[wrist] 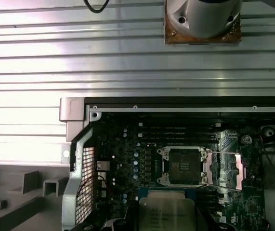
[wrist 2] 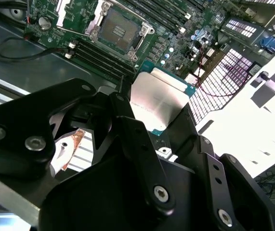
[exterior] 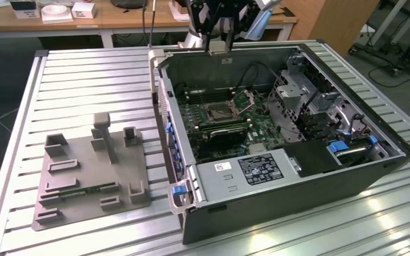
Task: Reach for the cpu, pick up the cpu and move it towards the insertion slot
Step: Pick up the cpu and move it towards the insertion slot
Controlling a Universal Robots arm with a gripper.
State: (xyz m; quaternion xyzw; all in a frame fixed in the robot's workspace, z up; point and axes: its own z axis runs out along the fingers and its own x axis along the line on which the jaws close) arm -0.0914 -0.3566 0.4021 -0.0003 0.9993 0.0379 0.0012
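- The gripper (exterior: 218, 32), cut off by the frame's top in the exterior view, was seen above the far wall of the open computer case (exterior: 376, 165).
- Its black fingers (wrist 2: 127, 130) were clamped on the cpu (wrist 2: 157, 103), held by two opposite edges; part of the chip was hidden behind them.
- The insertion slot (wrist: 184, 166) lay open on the motherboard (wrist: 127, 168) inside the case, its flap (exterior: 249, 100) raised, well below the chip.
- A grey fixture tray (exterior: 84, 176) stood on the table (exterior: 84, 80) at the exterior view's left.

We see our gripper (wrist 2: 159, 113) hanging high above the open computer case (exterior: 376, 160), wrist pointing straight down, its black fingers (wrist 2: 127, 120) closed on the cpu (wrist 2: 156, 103).
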